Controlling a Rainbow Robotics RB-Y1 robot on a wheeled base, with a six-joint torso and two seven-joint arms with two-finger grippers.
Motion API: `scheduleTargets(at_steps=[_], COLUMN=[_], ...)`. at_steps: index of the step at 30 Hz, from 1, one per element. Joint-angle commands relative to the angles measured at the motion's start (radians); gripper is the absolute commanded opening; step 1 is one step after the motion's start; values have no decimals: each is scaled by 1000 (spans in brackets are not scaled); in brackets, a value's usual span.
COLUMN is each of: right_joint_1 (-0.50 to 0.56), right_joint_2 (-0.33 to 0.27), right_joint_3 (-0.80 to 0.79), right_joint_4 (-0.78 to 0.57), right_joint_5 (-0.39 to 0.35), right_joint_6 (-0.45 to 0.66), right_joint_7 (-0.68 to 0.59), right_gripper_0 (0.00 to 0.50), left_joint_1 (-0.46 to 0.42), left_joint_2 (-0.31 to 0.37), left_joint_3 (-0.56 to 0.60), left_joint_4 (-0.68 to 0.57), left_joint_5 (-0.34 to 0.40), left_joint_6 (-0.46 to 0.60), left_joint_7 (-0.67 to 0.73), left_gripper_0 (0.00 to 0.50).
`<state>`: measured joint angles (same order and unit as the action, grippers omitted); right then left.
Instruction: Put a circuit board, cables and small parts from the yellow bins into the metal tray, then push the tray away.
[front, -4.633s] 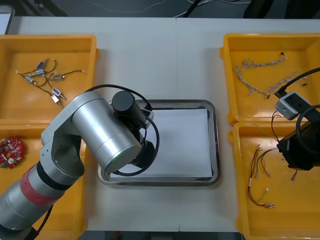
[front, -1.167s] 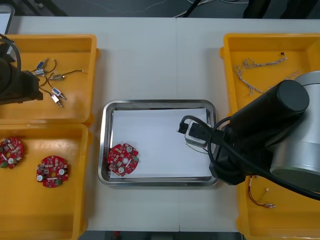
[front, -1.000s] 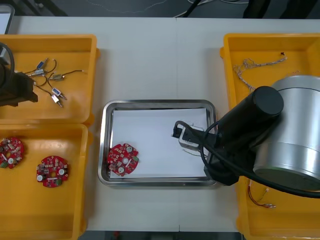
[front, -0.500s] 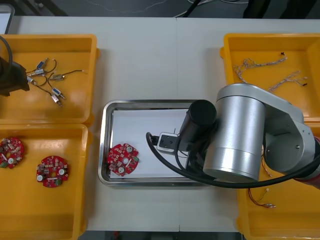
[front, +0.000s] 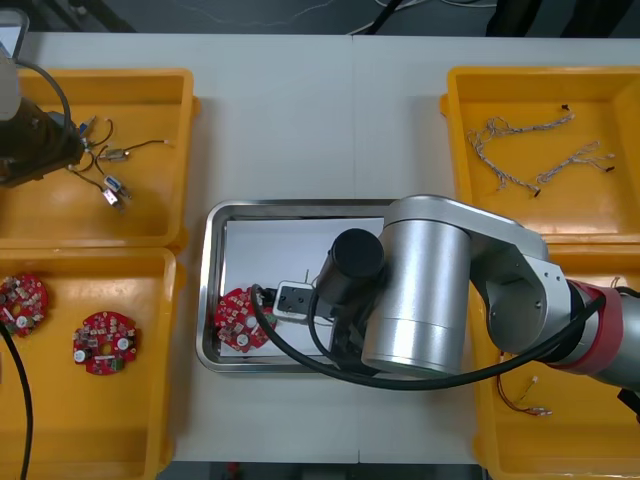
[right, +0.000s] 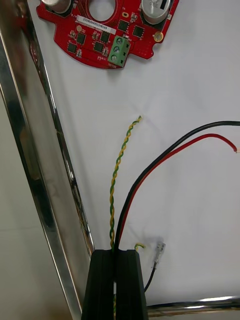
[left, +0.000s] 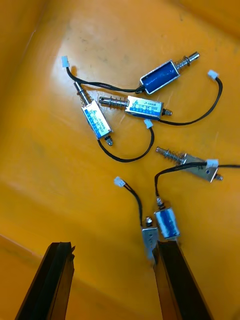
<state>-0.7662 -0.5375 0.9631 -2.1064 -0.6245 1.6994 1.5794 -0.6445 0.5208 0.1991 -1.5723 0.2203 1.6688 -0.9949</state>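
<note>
My right gripper (right: 115, 252) is shut on a cable bundle (right: 150, 170) of red, black and twisted yellow-green wires. The wires trail over the white inside of the metal tray (right: 37, 170), ending just short of a round red circuit board (right: 107, 30). In the front view the right arm (front: 420, 290) covers most of the tray (front: 300, 207), and the board (front: 235, 322) peeks out at its left end. My left gripper (left: 114, 272) hangs open over the upper left yellow bin (front: 150, 85). Several small metal parts (left: 145, 107) lie there, one part (left: 165, 222) beside a finger.
Two more circuit boards (front: 103, 342) lie in the lower left bin (front: 90, 440). The upper right bin (front: 470, 85) holds twisted cables (front: 530, 150). Thin cables (front: 520, 395) lie in the lower right bin. Bare table runs beyond the tray's far rim.
The right arm has swung left across the tray, carrying the cables up to the circuit board. The left arm has shifted a little over the small metal parts in its bin.
</note>
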Motion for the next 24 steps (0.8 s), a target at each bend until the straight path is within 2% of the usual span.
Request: scheduleTargets(at_steps=[1,6,13,17,19,22,24], right_joint_1=[-31,-31,-28,-15,-10,-4,2], right_joint_2=[7,11,13,5,4,2,2], right_joint_3=[28,54,68,94,95,94,95], right_joint_4=[31,95,144,151,151,151,149], right_joint_5=[26,48,54,91,91,92,101], right_joint_6=[-37,-78,-115,-161,-167,-169,-170], right_joint_7=[70,93,117,120,122,125,128], right_gripper_0=[0,0,0,3,32,105,191], left_joint_1=[-41,-30,-12,-12,-12,-12,-12], left_joint_2=[-68,-122,-148,-159,-162,-162,-162], left_joint_3=[-18,8,13,19,23,34,45], left_joint_4=[-6,0,1,37,61,95,104], left_joint_5=[-50,-70,-75,-75,-75,-75,-75], left_joint_6=[-24,-27,-44,-73,-107,-152,-159], left_joint_7=[68,68,65,58,52,41,28], left_gripper_0=[477,478,477,476,478,479,478])
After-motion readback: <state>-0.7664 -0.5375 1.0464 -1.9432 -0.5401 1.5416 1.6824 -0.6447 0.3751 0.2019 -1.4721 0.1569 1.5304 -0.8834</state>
